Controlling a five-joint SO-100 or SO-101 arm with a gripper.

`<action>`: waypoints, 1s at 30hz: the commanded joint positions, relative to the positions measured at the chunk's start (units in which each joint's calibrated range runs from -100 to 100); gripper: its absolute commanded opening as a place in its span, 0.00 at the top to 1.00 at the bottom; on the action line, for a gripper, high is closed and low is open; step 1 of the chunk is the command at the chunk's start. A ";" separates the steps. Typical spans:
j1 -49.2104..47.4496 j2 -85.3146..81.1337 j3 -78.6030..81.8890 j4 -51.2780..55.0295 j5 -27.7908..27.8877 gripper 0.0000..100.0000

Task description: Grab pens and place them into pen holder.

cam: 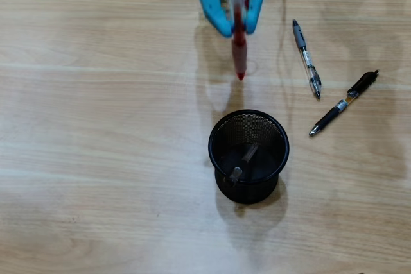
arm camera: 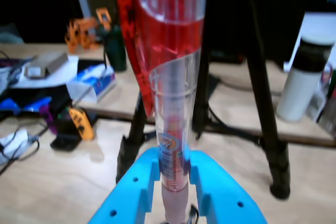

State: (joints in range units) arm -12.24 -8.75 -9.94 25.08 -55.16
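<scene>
4 pens (cam: 307, 59), 1 pen holder (cam: 248, 133)

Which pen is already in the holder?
The clear pen with black cap, leaning inside the pen holder; the red pen is in the pincer.

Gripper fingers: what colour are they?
Bright blue fingers, clearest in the wrist view, clamped on the red pen.

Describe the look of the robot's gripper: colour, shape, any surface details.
The gripper is bright sky-blue plastic with a matte, printed look. In the overhead view its two fingers are broad at the base and taper to rounded tips. In the wrist view the fingers show small round holes in their upper faces. No cables or markings are visible on it.
</scene>
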 commanded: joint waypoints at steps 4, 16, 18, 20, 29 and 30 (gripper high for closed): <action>-1.06 -2.42 3.33 -7.72 0.08 0.98; -0.60 -0.46 31.11 -33.41 -0.02 0.98; -0.60 0.39 34.82 -37.06 -0.02 0.98; -0.70 1.15 37.45 -38.79 -0.02 0.98; -1.06 3.02 39.53 -38.33 -0.02 0.97; -1.15 3.02 39.62 -38.33 -0.02 0.96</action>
State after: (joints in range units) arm -13.29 -5.44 29.90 -12.13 -55.06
